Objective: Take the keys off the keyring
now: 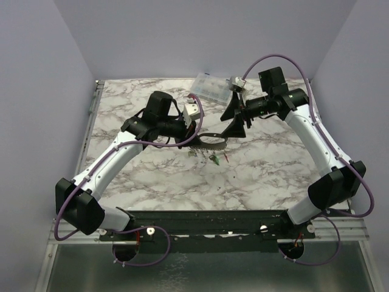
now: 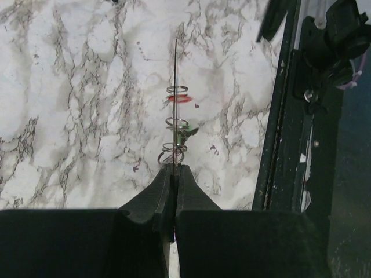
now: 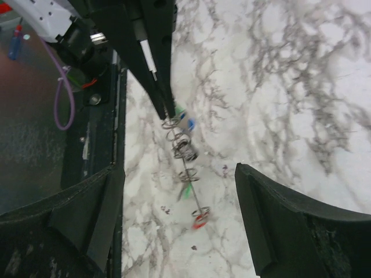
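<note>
Keyring [image 2: 175, 63]: we are holding it edge-on above the bench [image 2: 69, 87], left end effector [image 2: 174, 174] clenched on its end. Keys [image 3: 184, 119]: hanging along it, seemingly all attached. Right end effector [image 3: 178, 174]: released, flanking them. Step: approaching to take over the keyring; next, we judge, gripping the keyring's free end.

On my feed the white, grey-veined marble-pattern counter [image 2: 69, 87] looks smooth with a faint sheen. The thin grey-silver metal oblong keyring [image 2: 175, 69] reads as bare, dull metal. The small keys [image 2: 179, 99] show coloured plastic heads. The left end effector [image 2: 175, 169] looks like matt black plastic.
</note>
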{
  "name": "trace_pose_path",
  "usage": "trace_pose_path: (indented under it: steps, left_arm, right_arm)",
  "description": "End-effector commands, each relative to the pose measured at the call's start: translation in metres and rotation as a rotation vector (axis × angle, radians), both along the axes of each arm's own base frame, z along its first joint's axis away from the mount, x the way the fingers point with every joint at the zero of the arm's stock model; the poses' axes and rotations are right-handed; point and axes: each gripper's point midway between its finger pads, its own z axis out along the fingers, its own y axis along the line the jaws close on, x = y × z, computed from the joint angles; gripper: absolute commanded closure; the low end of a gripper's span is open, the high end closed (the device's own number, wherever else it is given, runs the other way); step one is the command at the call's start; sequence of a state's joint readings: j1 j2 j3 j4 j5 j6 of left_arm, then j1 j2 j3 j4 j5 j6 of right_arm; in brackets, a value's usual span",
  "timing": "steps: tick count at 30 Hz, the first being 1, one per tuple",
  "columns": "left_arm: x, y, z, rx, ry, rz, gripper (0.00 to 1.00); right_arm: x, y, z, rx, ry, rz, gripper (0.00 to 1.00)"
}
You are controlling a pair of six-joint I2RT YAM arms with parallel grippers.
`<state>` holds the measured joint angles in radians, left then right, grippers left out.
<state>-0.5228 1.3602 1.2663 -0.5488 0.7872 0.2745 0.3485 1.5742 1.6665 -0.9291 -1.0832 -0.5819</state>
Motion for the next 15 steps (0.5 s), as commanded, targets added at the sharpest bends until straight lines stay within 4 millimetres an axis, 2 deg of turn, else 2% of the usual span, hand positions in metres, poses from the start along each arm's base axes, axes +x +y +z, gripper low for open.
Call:
trace_pose_path:
  steps: [1,9,15]
  left_arm:
    - [-0.003,-0.002,0.009,0.026,-0.081,-0.073,1.0]
    - [-0.021,-0.016,0.013,-0.007,-0.054,-0.18,1.0]
    - [-0.025,-0.019,0.017,-0.025,-0.053,-0.204,1.0]
  right_arm:
    - [-0.03,0.013,-0.024,-0.005,0.114,0.09,0.17]
    - [-0.038,0.032,-0.048,-0.03,0.141,0.125,0.28]
    - [-0.049,0.045,-0.066,-0.053,0.179,0.165,0.46]
